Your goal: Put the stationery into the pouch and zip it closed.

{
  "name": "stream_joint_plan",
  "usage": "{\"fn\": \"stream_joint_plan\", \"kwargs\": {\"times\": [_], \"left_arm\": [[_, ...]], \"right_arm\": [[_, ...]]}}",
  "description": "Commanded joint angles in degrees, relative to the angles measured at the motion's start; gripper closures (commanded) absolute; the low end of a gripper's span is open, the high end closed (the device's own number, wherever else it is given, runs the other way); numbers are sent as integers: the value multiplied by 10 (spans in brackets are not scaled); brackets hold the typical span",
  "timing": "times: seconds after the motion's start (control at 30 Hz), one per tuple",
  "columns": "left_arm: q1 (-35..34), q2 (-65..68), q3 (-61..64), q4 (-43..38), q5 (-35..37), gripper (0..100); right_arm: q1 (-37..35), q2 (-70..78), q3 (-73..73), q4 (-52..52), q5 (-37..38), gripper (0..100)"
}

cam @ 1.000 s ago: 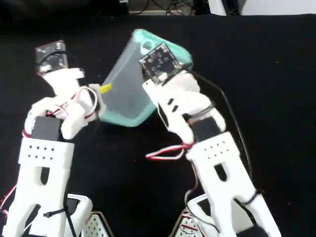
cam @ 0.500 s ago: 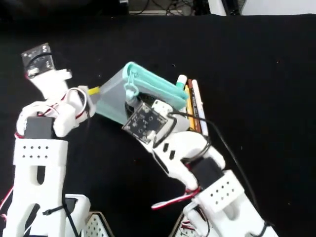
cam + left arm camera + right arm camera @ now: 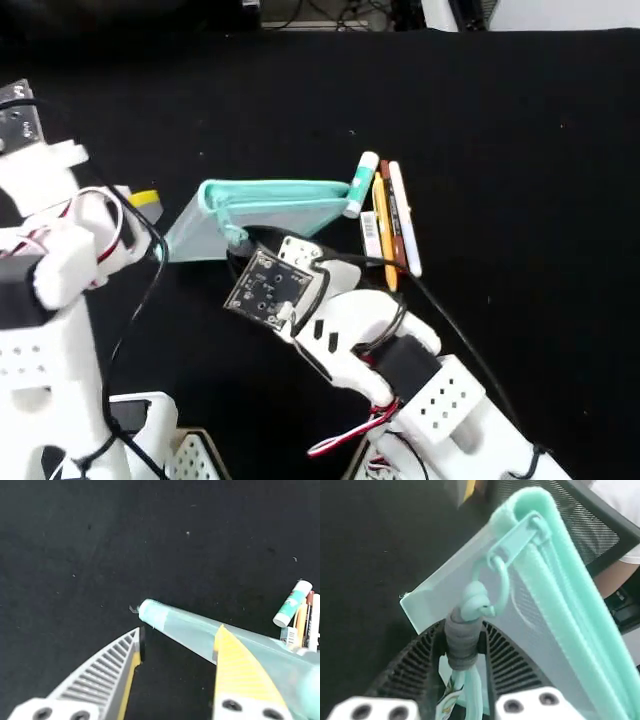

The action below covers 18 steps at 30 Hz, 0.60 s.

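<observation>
In the high view, the pouch (image 3: 270, 205) lies centre-left on the surface (image 3: 520, 120). The glue stick (image 3: 360, 184), eraser and 3 pens (image 3: 388, 222) sit just right of it, outside.

In the left wrist view, my left gripper (image 3: 180, 632) is raised with its jaws spread, gripping nothing.

In the right wrist view, the right gripper (image 3: 462, 645), held low, pinches the zipper cord (image 3: 462, 637). If I tug, the unanchored pouch could slide.

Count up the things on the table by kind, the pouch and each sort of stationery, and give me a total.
Pouch: 1
Glue stick: 1
Pens or pencils: 3, the orange one, the brown one and the white one
Eraser: 1
Total: 6
</observation>
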State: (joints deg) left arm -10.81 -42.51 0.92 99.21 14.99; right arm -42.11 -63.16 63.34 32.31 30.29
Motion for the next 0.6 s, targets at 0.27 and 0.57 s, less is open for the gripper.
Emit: {"fn": "stream_joint_plan", "kwargs": {"times": [0.27, 0.57], "left_arm": [[51, -31, -84, 16, 1, 754], [147, -96, -87, 15, 16, 755]], "right_arm": [[0, 3, -10, 18, 7, 986], [0, 3, -9, 18, 7, 986]]}}
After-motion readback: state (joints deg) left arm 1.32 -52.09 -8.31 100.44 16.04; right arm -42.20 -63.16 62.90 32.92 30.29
